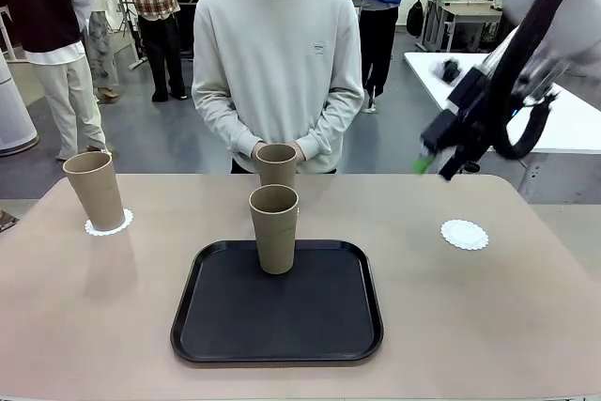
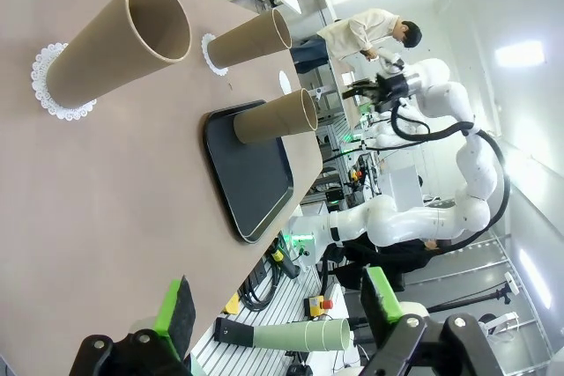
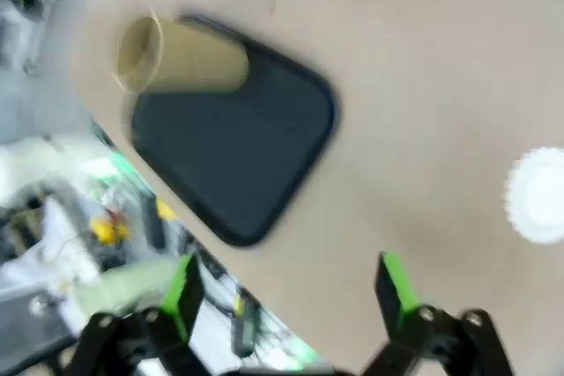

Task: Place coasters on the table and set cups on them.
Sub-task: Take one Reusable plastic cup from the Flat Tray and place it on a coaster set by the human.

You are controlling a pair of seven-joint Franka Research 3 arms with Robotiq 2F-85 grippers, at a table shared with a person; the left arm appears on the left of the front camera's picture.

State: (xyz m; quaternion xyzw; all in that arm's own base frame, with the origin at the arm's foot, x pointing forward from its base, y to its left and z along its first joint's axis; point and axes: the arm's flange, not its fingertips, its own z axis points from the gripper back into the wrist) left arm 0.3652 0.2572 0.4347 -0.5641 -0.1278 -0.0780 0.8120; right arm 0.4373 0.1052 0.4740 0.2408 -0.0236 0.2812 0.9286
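Observation:
One cup stands on a coaster at the table's left. A second cup stands at the far middle in front of the person; in the left wrist view a coaster lies under it. The third cup stands upright on the black tray. A bare coaster lies at the right. My right gripper hangs open and empty above the table's far right, its wrist view blurred, with the bare coaster off to the side. My left gripper is open and empty, off the table's edge.
The person stands at the far side with hands clasped behind the middle cup. A white table lies behind my right arm. Bare tabletop stretches either side of the tray. Other people stand farther back.

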